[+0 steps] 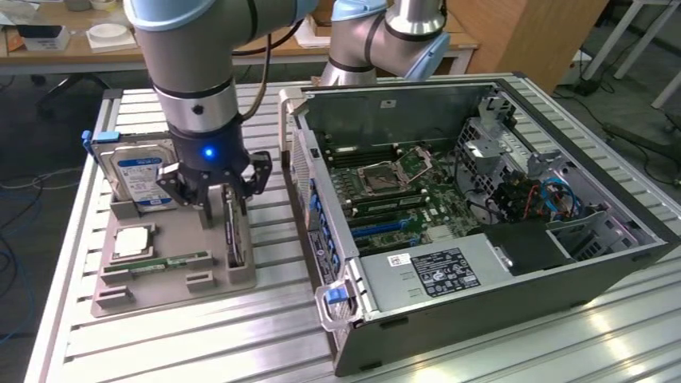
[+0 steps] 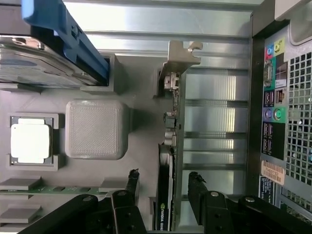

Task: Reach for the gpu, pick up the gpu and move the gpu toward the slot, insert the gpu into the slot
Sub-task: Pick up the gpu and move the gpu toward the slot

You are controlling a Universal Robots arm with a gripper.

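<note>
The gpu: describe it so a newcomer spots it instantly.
On the exterior view's left, a grey plastic parts holder sits beside the computer case. At its edge nearest the case, under the gripper, stands the gpu: a thin dark upright card with a pale metal bracket, unlike the thick blue-labelled hard drive.

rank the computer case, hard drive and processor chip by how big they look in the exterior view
1. computer case, largest by far
2. hard drive
3. processor chip, smallest

Bright overhead light glares off the slatted metal table point(image 1: 612, 331), leaving only soft shadows.
</note>
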